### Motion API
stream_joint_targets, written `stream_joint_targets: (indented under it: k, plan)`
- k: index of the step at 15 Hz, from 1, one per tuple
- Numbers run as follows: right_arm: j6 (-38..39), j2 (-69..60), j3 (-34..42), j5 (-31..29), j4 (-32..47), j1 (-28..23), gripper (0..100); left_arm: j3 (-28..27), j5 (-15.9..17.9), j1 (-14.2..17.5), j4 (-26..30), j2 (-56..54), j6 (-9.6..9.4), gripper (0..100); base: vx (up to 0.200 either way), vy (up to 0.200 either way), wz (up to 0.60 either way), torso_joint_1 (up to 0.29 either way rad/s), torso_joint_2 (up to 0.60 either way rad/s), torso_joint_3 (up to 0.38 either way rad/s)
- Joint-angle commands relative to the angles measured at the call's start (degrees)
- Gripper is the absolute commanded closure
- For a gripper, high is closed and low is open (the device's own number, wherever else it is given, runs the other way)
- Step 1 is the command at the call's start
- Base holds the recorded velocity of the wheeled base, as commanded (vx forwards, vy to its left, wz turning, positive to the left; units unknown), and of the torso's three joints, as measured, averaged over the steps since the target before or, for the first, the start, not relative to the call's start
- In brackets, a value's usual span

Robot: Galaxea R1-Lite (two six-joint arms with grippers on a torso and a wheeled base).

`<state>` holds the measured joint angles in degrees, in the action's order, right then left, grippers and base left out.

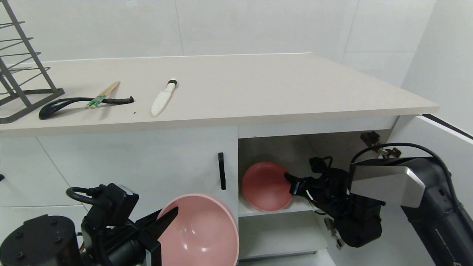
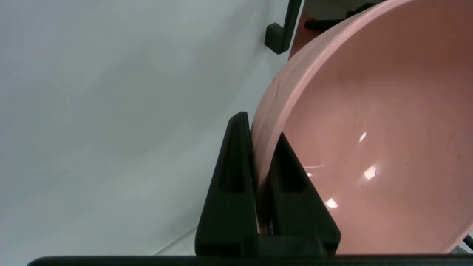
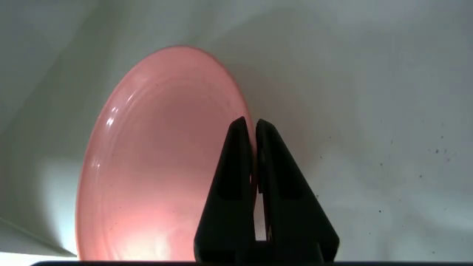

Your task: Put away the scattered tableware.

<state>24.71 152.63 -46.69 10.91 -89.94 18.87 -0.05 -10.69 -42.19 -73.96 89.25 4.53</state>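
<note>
A: L gripper [image 1: 162, 221] status?

B: It's gripping the rim of the pink round plastic bowl [image 1: 201, 232], one finger inside, one outside. The bowl's hanging tilted to the R of the fingertips, in front of the closed white cabinet door [image 1: 147, 166]. The black bar handle [image 1: 221, 170] is sitting just above the bowl.

A: And the R gripper [image 1: 290, 181]?

B: It's sitting inside the open cupboard section, fingers pinching the R edge of the pink round flat plate [image 1: 264, 186]. The plate's standing tilted on its edge on the white shelf [image 1: 281, 212], stretching L from the fingertips.

A: Other tableware?

B: It's lying on the beige countertop [image 1: 258, 88], well above both grippers and apart from them. A pair of wooden chopsticks [image 1: 103, 95] is crossing the handle of the black long-handled spoon [image 1: 74, 103]. The white knife w/ black collar [image 1: 162, 99] is lying nearly straight above the L gripper. The grey wire rack [image 1: 18, 74] is standing furthest L.
</note>
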Motion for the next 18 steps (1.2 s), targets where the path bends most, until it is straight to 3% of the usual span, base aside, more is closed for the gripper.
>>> stream_joint_targets:
  k: [1, 12, 13, 18]
  plan:
    - [-0.01, 1.8, -1.65, -2.21, -0.06, 0.29, 100, 0.05, -0.03, 0.0, 0.04, 0.23, 0.04, 100, 0.0, 0.0, 0.0, 0.0, 0.0, 0.0]
    - [0.16, 2.85, -4.73, -5.37, -0.06, 0.64, 100, -0.04, -0.03, 0.0, 0.13, 0.31, 0.04, 100, 0.0, 0.0, 0.0, 0.0, 0.0, 0.0]
    - [0.16, 2.94, -5.34, -5.9, -0.06, 0.55, 0, -0.04, -0.03, 0.0, 0.13, 0.31, 0.04, 100, 0.0, 0.0, 0.0, 0.0, 0.0, 0.0]
    - [-1.33, 3.38, -7.19, -8.36, -0.06, -0.5, 0, 0.05, -0.03, 0.0, 0.13, 0.31, 0.04, 100, 0.0, 0.0, 0.0, 0.0, 0.0, 0.0]
